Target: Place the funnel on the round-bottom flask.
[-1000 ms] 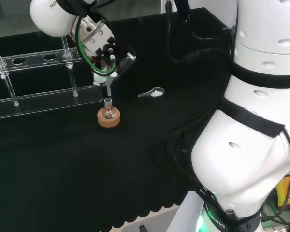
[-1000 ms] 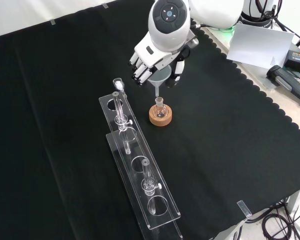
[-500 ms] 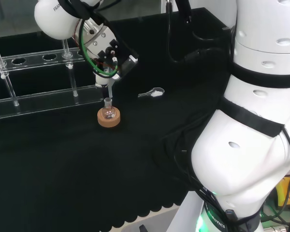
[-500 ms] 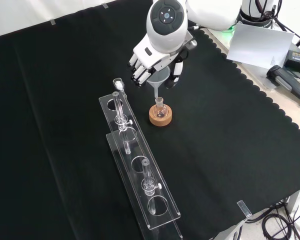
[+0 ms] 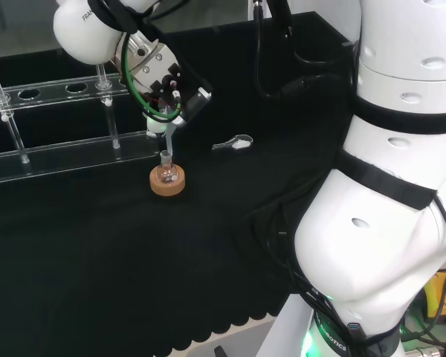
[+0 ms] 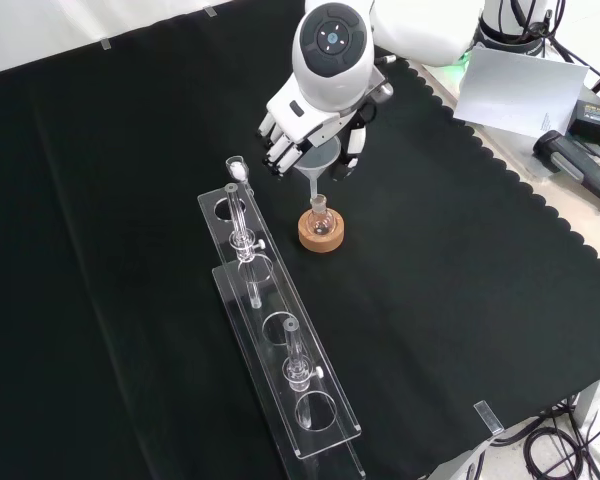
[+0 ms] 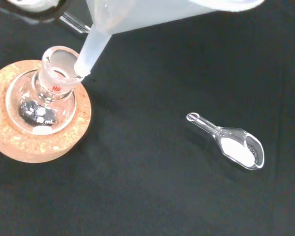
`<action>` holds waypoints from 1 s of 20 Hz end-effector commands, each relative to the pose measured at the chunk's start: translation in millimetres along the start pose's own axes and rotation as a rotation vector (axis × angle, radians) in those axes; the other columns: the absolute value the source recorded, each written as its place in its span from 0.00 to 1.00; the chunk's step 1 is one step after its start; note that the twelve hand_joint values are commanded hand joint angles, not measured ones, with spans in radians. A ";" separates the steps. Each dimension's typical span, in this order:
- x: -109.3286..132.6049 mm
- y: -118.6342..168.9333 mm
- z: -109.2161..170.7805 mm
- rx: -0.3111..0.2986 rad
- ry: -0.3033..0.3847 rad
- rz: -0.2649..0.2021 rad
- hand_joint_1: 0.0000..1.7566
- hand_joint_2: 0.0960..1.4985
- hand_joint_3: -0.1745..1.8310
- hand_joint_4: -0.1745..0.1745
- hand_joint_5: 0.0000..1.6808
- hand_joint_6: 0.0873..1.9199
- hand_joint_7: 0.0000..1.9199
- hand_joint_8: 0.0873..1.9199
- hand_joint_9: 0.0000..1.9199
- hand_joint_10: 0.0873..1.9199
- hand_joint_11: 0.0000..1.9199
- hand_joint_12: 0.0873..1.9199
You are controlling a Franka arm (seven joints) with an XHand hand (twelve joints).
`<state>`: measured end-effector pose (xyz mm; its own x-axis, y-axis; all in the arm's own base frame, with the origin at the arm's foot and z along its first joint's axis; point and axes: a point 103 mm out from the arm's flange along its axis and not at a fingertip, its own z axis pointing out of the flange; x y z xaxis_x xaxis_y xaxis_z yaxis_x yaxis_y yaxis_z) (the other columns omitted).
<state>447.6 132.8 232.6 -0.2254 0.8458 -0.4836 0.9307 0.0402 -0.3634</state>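
Funnel (image 6: 320,158): pinched in the curled fingers of the robot hand (image 6: 302,128), lowered since a second ago; spout tip now at the rim of the flask (image 7: 46,96) neck. Flask seated in cork stand (image 6: 321,233). Insertion judged imminent, not yet seated.

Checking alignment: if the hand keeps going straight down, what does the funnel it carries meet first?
Probably the round-bottom flask's neck rim: the funnel stem tip sits at its edge.

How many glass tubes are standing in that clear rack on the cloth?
2 that I can make out in the front view: one tube near the rack's far end, another tube toward its near end. Being clear glass, more could escape notice.
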 end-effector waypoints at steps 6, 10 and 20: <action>-0.7 2.9 6.7 0.006 -0.003 -0.014 0.52 0.43 0.41 0.35 0.46 0.36 0.34 0.32 0.68 0.06 0.48 0.52; 16.8 2.0 -7.4 0.001 -0.032 -0.015 0.52 0.43 0.41 0.35 0.46 0.36 0.34 0.32 0.68 0.05 0.48 0.52; 32.3 -6.2 -19.8 -0.012 -0.063 -0.030 0.52 0.43 0.41 0.35 0.46 0.36 0.34 0.32 0.68 0.05 0.48 0.52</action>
<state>444.3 162.3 233.6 -0.2650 0.8248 -0.4995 0.9280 0.0774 -0.3645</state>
